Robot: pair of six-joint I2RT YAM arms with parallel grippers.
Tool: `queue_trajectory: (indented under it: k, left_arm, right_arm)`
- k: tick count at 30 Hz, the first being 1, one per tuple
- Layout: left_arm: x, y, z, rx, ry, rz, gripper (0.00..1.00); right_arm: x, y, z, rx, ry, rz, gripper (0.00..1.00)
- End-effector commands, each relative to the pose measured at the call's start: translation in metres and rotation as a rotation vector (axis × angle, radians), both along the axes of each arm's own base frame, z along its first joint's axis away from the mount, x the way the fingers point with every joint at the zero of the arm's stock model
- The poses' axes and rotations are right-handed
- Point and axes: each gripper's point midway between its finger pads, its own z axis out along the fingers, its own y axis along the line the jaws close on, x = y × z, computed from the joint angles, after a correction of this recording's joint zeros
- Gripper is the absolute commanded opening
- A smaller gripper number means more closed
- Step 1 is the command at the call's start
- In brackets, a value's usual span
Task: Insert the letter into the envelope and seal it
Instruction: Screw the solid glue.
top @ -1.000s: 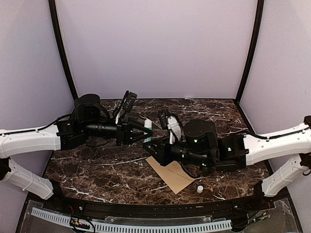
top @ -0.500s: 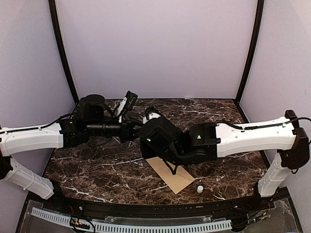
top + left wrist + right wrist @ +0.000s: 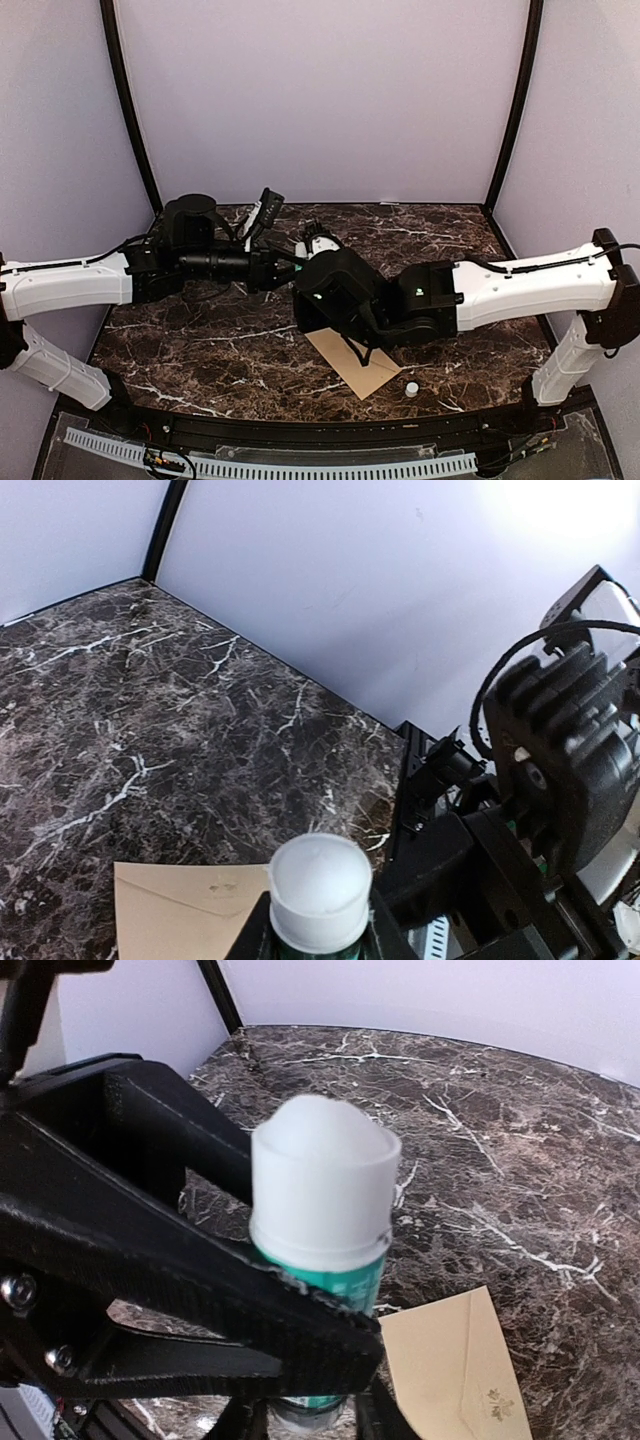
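Left hand (image 3: pixel 318 930): clenched on the glue stick (image 3: pixel 320 1220), above mid-counter (image 3: pixel 200 350).
Glue stick: green body, white top.
Right hand (image 3: pixel 305 1420): fingers flank the stick's lower end; I cannot tell if it grips.
Envelope (image 3: pixel 362 366): flat near the front edge, right of centre, partly under my right arm.
Small white cap (image 3: pixel 411 388): just right of the envelope.

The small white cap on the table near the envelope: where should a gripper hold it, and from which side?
Grip the cap by its round side wall, coming straight down from above. It looks low and stands free on the table, just off the envelope's near end, so there is room on two opposite sides. A push from the side would likely slide it away.
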Motion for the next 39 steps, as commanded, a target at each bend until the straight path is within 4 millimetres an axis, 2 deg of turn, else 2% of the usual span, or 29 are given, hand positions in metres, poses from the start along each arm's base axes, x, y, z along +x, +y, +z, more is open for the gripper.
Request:
queue_trajectory:
  k: [1, 5, 8, 11, 16, 17, 18, 21, 26, 32, 36, 39]
  left_arm:
    - [-0.021, -0.002, 0.028, -0.113, 0.016, -0.127, 0.00]
    - [-0.024, 0.000, 0.033, -0.128, 0.002, -0.143, 0.00]
    - [-0.026, 0.002, 0.039, -0.139, -0.019, -0.156, 0.00]
    - [-0.034, 0.002, 0.046, -0.162, -0.036, -0.205, 0.00]
    - [-0.064, 0.005, 0.065, -0.254, -0.061, -0.372, 0.00]
    - [-0.067, 0.005, 0.064, -0.263, -0.054, -0.396, 0.00]
    - [-0.074, 0.006, 0.069, -0.289, -0.051, -0.435, 0.00]
    - [-0.081, 0.007, 0.070, -0.305, -0.038, -0.480, 0.00]
    - [-0.088, 0.007, 0.072, -0.307, -0.045, -0.508, 0.00]
    - [-0.090, 0.003, 0.068, -0.298, -0.032, -0.524, 0.00]
    - [-0.091, 0.004, 0.070, -0.300, -0.038, -0.525, 0.00]
    - [-0.092, 0.004, 0.070, -0.299, -0.039, -0.526, 0.00]
  right_arm:
    - [-0.017, 0.002, 0.029, 0.086, -0.051, 0.138, 0.40]
    - [-0.037, -0.004, 0.030, 0.148, -0.024, 0.247, 0.60]
    - [-0.055, -0.010, 0.035, 0.247, -0.005, 0.348, 0.69]
    - [-0.072, -0.017, 0.041, 0.379, 0.000, 0.448, 0.75]
    - [-0.077, -0.036, 0.050, 0.537, -0.014, 0.499, 0.80]
    - [-0.077, -0.040, 0.057, 0.578, -0.024, 0.512, 0.81]
    - [-0.078, -0.042, 0.058, 0.604, -0.031, 0.531, 0.77]
    - [-0.082, -0.045, 0.068, 0.673, -0.061, 0.591, 0.67]
    - [-0.089, -0.029, 0.074, 0.675, -0.075, 0.669, 0.65]
    - [-0.097, -0.011, 0.085, 0.676, -0.103, 0.748, 0.52]
    - [-0.099, -0.006, 0.086, 0.680, -0.104, 0.769, 0.42]
    - [-0.098, -0.006, 0.084, 0.683, -0.100, 0.763, 0.39]
